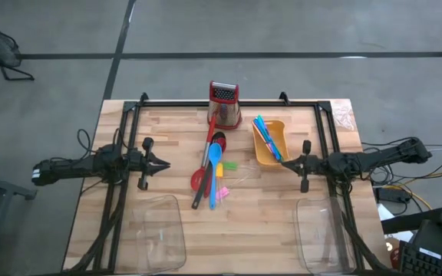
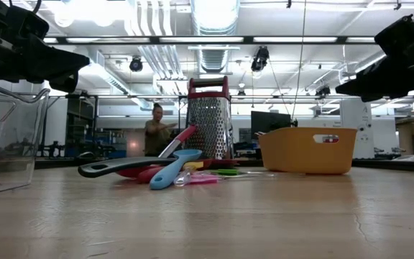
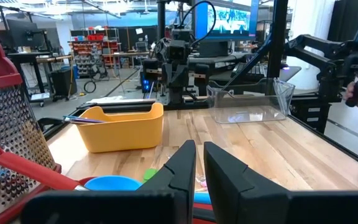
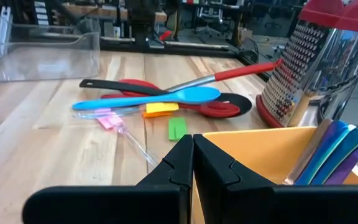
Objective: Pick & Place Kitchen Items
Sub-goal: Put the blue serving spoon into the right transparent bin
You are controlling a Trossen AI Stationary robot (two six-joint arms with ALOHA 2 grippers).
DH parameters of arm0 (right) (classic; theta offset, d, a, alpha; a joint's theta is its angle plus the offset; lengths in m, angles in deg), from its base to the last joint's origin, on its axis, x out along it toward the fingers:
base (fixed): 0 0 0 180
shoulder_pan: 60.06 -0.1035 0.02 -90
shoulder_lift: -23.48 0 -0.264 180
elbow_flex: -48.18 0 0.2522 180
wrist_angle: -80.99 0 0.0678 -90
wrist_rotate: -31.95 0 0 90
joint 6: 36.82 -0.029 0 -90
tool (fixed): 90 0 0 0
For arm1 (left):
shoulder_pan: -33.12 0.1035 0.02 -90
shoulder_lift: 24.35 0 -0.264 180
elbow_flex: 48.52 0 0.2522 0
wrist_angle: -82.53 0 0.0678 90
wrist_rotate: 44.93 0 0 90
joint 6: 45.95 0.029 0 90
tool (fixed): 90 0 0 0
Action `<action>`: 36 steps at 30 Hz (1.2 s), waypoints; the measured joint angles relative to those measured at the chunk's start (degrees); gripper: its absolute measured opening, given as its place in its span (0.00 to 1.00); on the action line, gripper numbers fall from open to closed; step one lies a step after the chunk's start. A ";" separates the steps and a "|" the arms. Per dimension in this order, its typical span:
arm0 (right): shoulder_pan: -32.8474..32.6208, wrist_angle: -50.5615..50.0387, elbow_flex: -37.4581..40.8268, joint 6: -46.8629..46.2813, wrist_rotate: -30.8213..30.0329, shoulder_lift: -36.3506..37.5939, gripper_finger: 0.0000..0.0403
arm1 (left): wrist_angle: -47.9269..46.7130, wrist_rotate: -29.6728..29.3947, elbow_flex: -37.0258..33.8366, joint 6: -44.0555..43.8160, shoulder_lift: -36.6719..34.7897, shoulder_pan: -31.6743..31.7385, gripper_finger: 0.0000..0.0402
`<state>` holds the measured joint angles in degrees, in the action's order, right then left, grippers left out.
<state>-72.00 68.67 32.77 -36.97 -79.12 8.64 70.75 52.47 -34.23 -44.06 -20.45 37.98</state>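
Butcher-block tabletop (image 1: 167, 146) under a bright workshop ceiling, and both arms are hanging level above it, facing each other across the middle. Over on the left side, the left gripper (image 1: 163, 163) is hovering clear of the wood with its two dark fingers (image 3: 185, 168) sitting nearly together, only a thin slit showing between them and nothing caught in there. Opposite, the right gripper (image 1: 286, 164) is floating just beside the yellow bin (image 1: 271, 143), and its fingers (image 4: 182, 162) are pressed tight against each other, clenched on nothing at all. Between the two arms the utensil pile (image 1: 212, 170) is lying near the tabletop's centre: a blue spoon (image 4: 166, 98) is resting across a black ladle (image 2: 117, 167) and red spoons (image 4: 219, 111), a red-handled tool (image 4: 241, 71) is leaning over them, and small pink (image 4: 107, 118), orange (image 4: 160, 109) and green (image 4: 177, 129) pieces are scattered just beside the heap. Behind the pile, toward the far edge, a red-topped box grater (image 1: 224, 105) is standing upright. Thin coloured sticks (image 1: 267, 138) are poking out of the yellow bin. Two clear trays (image 1: 159, 230) are waiting near the front edge, one toward each corner.
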 joint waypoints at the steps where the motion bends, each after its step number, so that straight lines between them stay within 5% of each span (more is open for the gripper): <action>1: 0.00 0.00 0.00 -0.34 0.03 -0.09 0.02 | 0.00 0.00 -0.02 0.00 0.00 -0.01 0.10; 36: -0.02 0.06 0.00 -1.29 0.06 -0.67 0.02 | 0.00 -0.02 0.00 0.00 0.00 -0.01 0.10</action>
<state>-72.03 68.73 32.77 -38.25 -79.06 7.97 70.75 52.45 -34.23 -44.06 -20.45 37.97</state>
